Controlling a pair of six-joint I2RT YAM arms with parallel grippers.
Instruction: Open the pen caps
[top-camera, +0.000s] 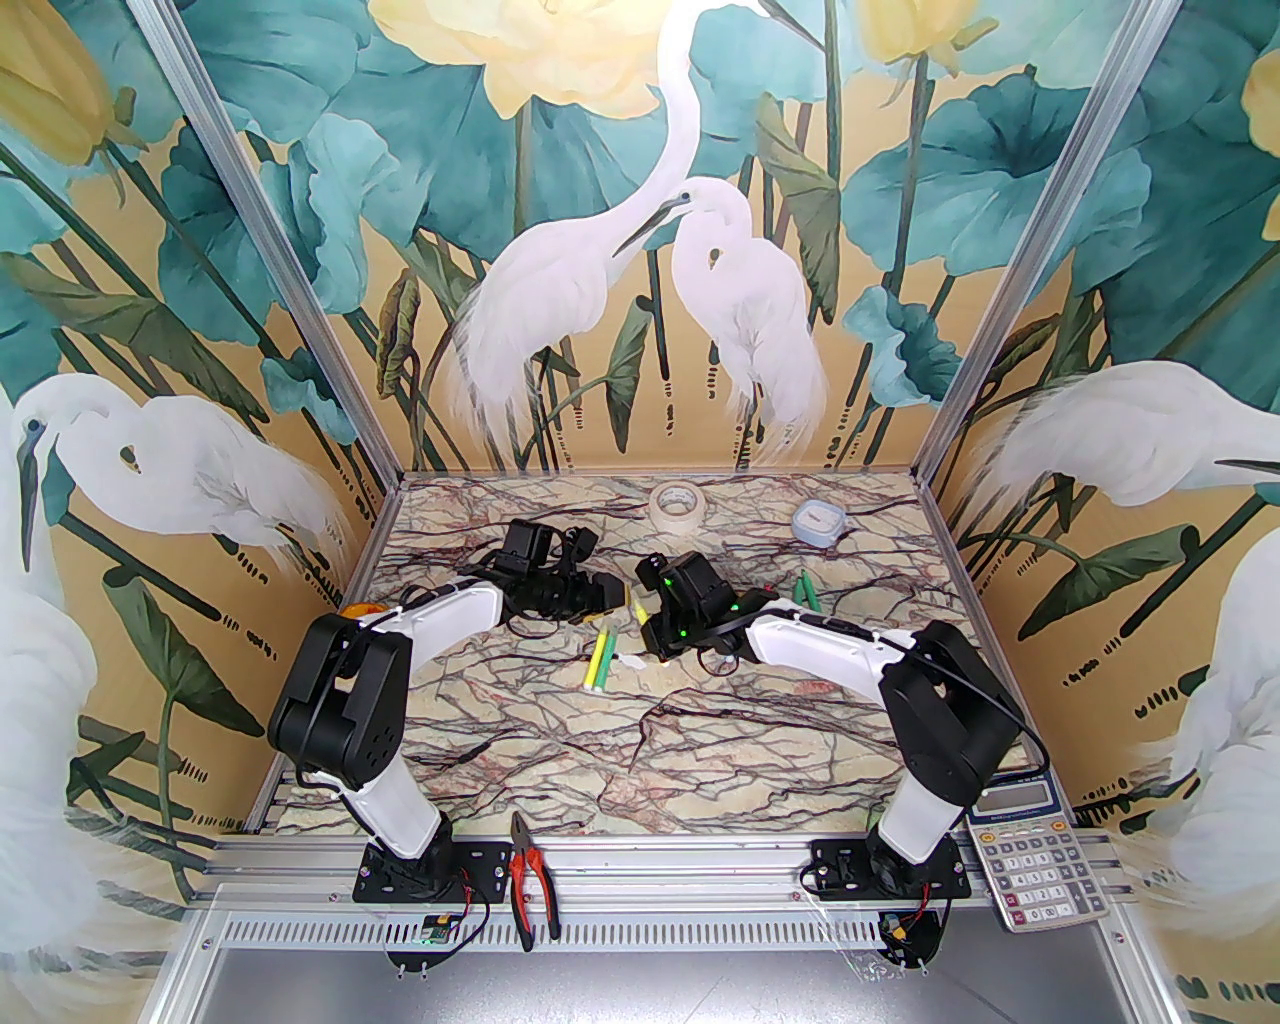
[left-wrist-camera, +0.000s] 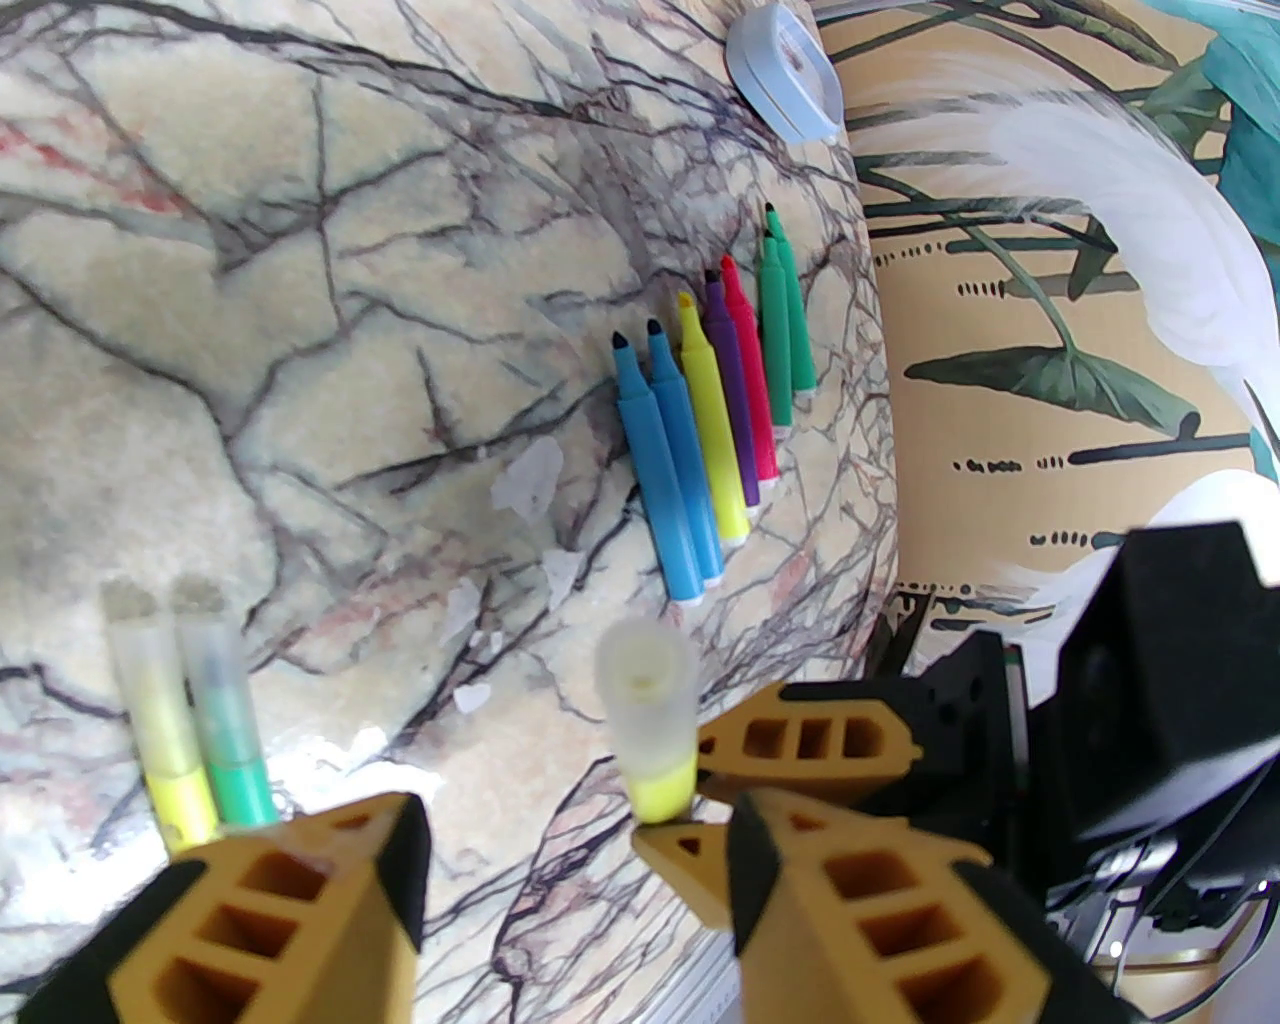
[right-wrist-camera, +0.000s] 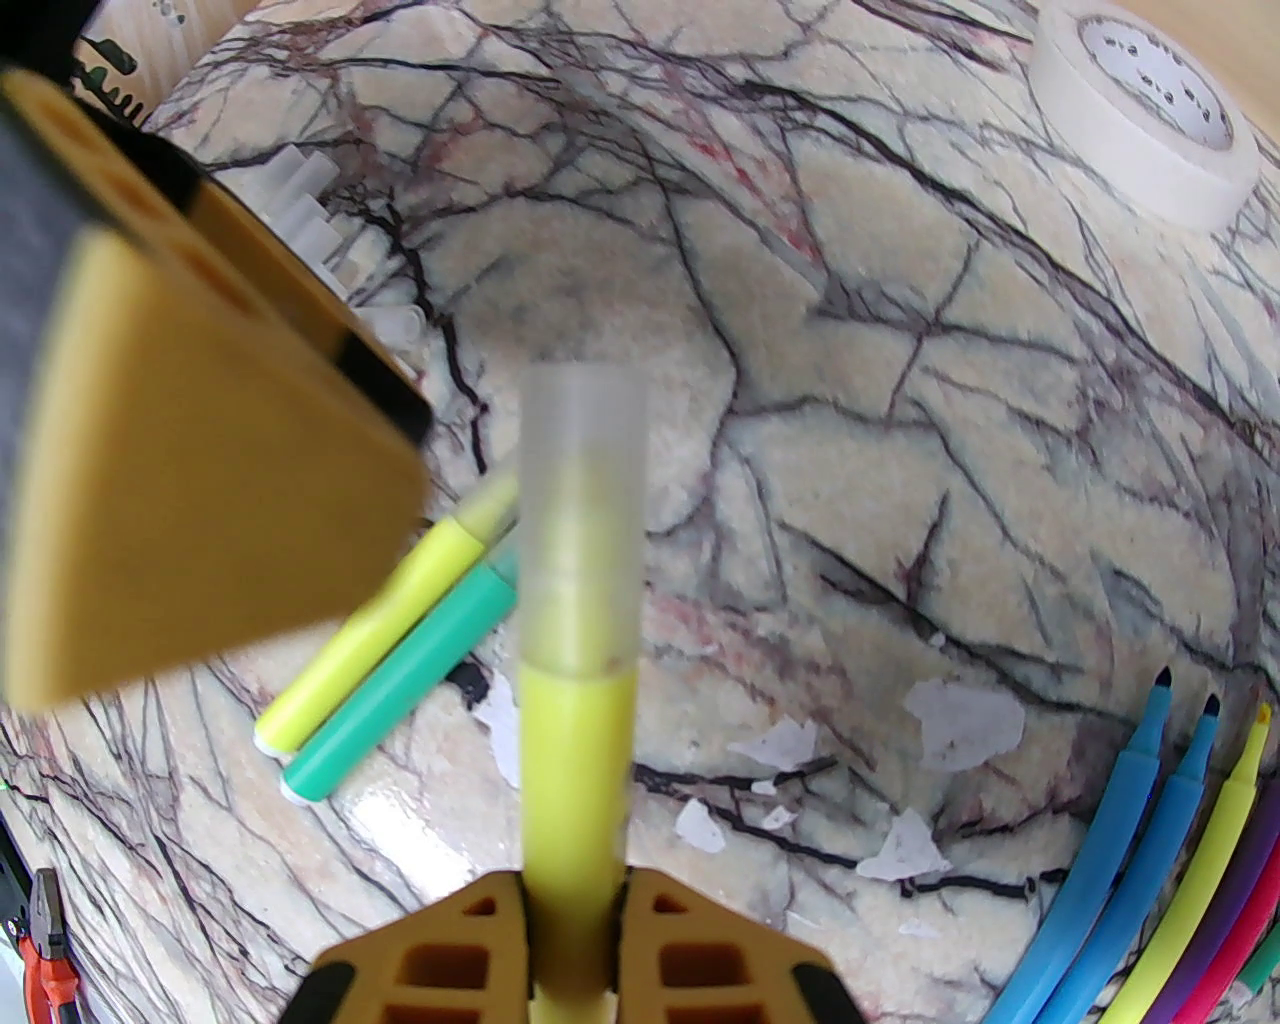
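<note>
grips yellow marker (right-wrist-camera: 575, 760) body in clamped right fingers (right-wrist-camera: 460, 950), above middle of counter (top-camera: 700, 760). points its pale cap (right-wrist-camera: 583, 480) between left fingers (left-wrist-camera: 280, 900), spread apart, not touching. expect light, stiff, slick plastic, friction-fit: pinch cap mid-length, pull straight off.

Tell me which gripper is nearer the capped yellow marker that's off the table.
Right. The right gripper is shut on the yellow marker, below its cap. The left gripper is open, one finger beside the cap with a gap between.
</note>
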